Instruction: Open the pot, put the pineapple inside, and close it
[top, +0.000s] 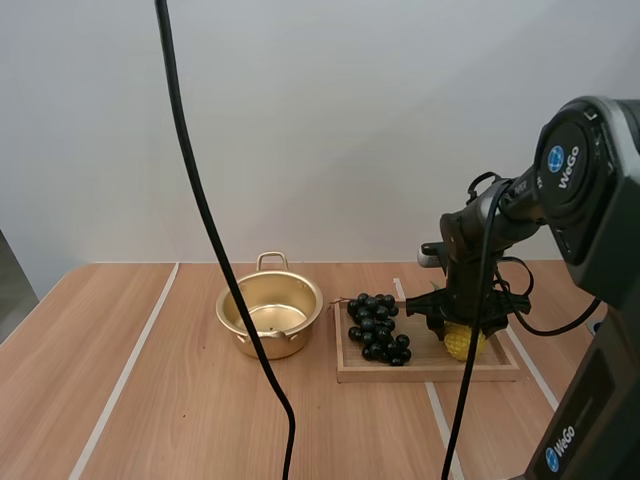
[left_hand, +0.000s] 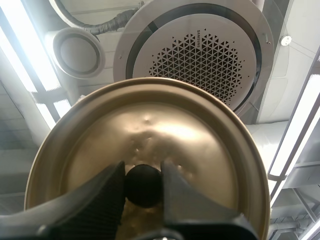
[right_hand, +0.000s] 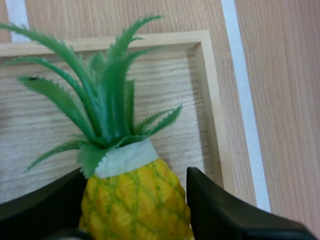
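The gold pot (top: 270, 312) stands open on the table, left of the wooden tray (top: 420, 375). In the left wrist view my left gripper (left_hand: 143, 186) is shut on the black knob (left_hand: 143, 175) of the gold lid (left_hand: 150, 125), which it holds up in the air. The yellow pineapple (top: 462, 343) with green leaves lies at the right end of the tray. My right gripper (top: 462, 322) is down over it. In the right wrist view its fingers (right_hand: 220, 210) are open at the two sides of the pineapple's body (right_hand: 135, 200), not yet shut on it, near the tray's corner (right_hand: 210, 100).
A bunch of dark grapes (top: 377, 326) lies on the left half of the tray, between the pot and the pineapple. White tape lines (top: 130, 365) run across the wooden table. Bare table lies to the left of the pot and in front of the tray.
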